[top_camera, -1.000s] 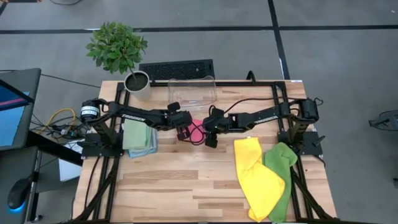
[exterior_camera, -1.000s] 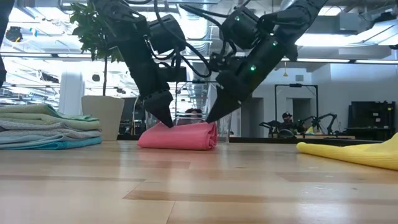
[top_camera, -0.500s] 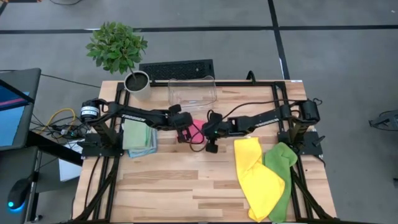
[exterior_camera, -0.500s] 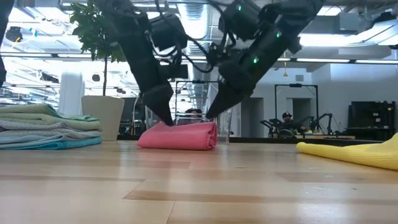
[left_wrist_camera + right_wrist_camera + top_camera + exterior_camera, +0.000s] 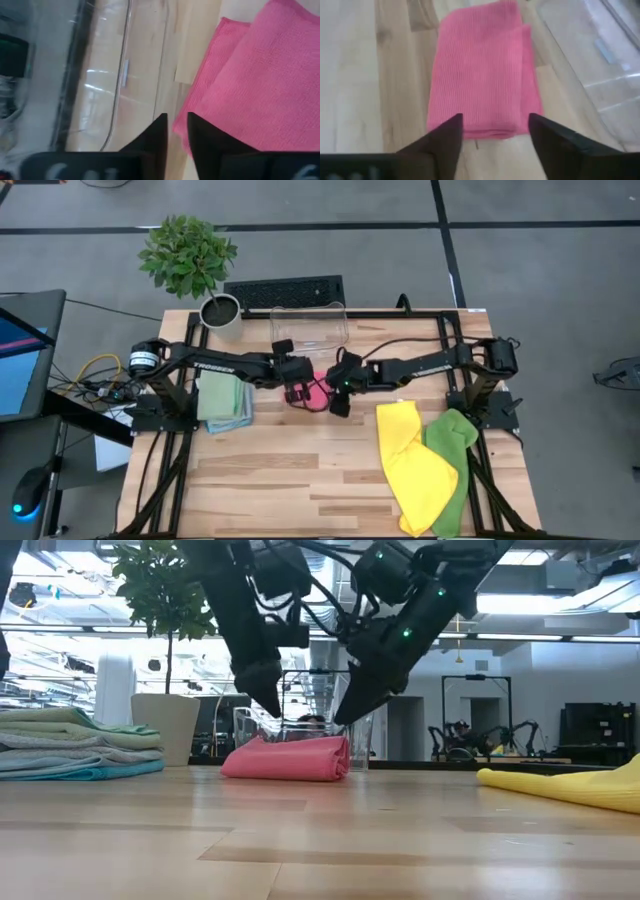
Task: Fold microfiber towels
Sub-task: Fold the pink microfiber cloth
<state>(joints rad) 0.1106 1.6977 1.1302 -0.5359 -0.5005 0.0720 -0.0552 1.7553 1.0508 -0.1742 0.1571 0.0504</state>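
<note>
We log folded pink towel (image 5: 287,758) flat mid-table, before clear bin (image 5: 309,326) | left gripper (image 5: 265,705) just above it, fingers narrowly apart, empty | right gripper (image 5: 348,711) above, fingers spread wide, empty.

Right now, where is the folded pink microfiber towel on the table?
In the high view the folded pink microfiber towel lies at the table's middle toward the back, just in front of the clear plastic bin, between the left end effector and right end effector.

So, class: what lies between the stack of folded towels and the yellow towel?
The folded pink towel, seen in the low view between the stack and yellow towel.
</note>
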